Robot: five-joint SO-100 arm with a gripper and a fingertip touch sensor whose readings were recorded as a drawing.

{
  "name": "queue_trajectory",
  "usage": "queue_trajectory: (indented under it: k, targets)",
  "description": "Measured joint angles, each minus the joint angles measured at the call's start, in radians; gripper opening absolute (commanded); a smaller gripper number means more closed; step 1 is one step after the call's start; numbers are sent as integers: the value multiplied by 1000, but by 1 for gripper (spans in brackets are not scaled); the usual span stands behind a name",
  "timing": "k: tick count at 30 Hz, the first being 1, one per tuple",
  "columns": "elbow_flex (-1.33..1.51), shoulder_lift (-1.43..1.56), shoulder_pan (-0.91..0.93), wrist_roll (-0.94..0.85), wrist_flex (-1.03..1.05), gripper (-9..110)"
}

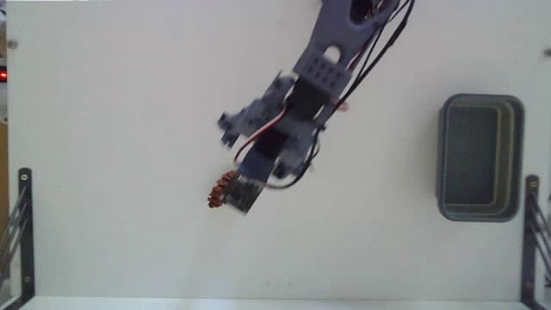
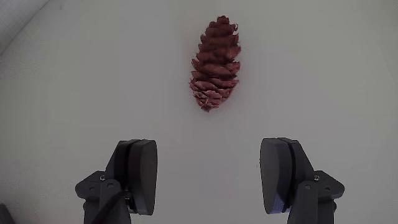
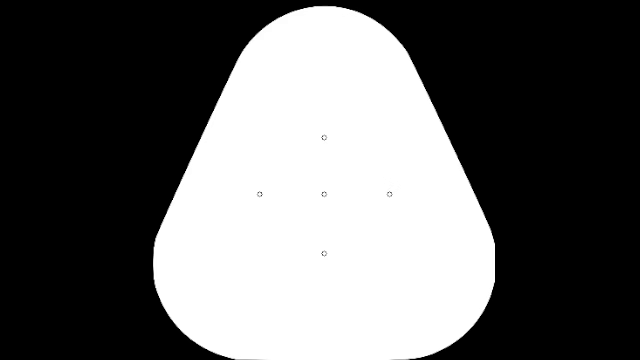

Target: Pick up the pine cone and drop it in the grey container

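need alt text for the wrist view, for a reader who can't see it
A reddish-brown pine cone lies lengthwise on a plain white table, ahead of the open gripper and not touching it. The two dark fingers stand wide apart at the bottom edge, the cone roughly centred between them.

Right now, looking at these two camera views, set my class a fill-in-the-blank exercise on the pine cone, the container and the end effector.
1. In the wrist view, the end effector has its jaws ____, nothing between them.
2. The pine cone lies on the white ____.
3. In the fixed view, the grey container sits to the ____ of the arm.
4. The grey container holds ____.

Missing words: open; table; right; nothing
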Motion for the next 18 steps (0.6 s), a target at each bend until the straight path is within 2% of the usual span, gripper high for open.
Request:
queue_trajectory:
  k: [18]
  targets:
    - [-486,-480,0,0,-8,110]
